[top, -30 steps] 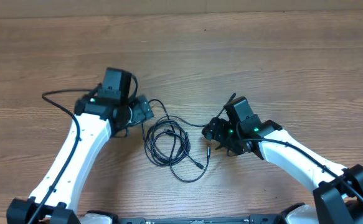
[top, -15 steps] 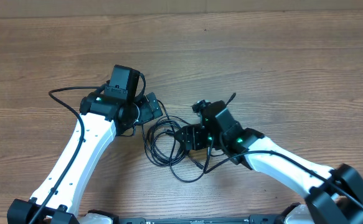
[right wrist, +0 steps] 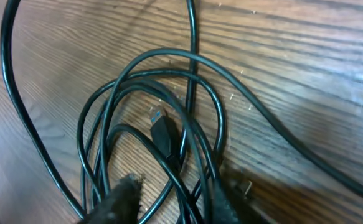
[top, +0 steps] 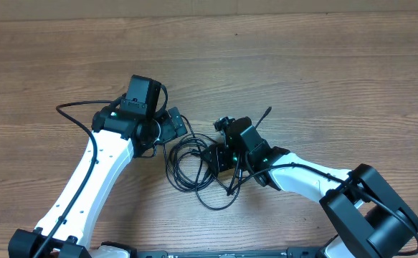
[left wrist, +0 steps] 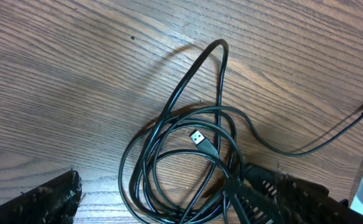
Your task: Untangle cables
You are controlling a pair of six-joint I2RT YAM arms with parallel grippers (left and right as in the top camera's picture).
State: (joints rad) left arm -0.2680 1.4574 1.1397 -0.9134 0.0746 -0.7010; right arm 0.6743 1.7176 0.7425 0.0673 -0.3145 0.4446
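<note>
Biggest thing first: the brown wood-grain tabletop (top: 323, 64) fills the whole overhead view. On it we've got 2 white robot arms with black joints. The left arm (top: 97, 161) comes up from the bottom left corner, and the right arm (top: 309, 179) reaches in from the bottom right. They meet near the middle.

The thin black cables (top: 191, 168) sit right between them, on the tabletop just below center, as a loose coil of several overlapping loops. One strand (top: 262, 122) trails off up and to the right, past the right arm's wrist. From the left wrist camera, one loop (left wrist: 215, 53) sticks out of the coil toward the top.

The left fingers (left wrist: 44, 199) are spread wide and aren't holding anything. They sit just beside the upper left edge of the coil.

The right fingers (right wrist: 124, 198) are down over the right side of the coil, fairly narrow, with a few strands running between them. They're blurry in that camera, so we can't tell if they're pinching the cables or just straddling them.

Smallest bit: a little black USB plug with a silver tip (left wrist: 197, 136) lies inside the loops, just ahead of the right fingers.
</note>
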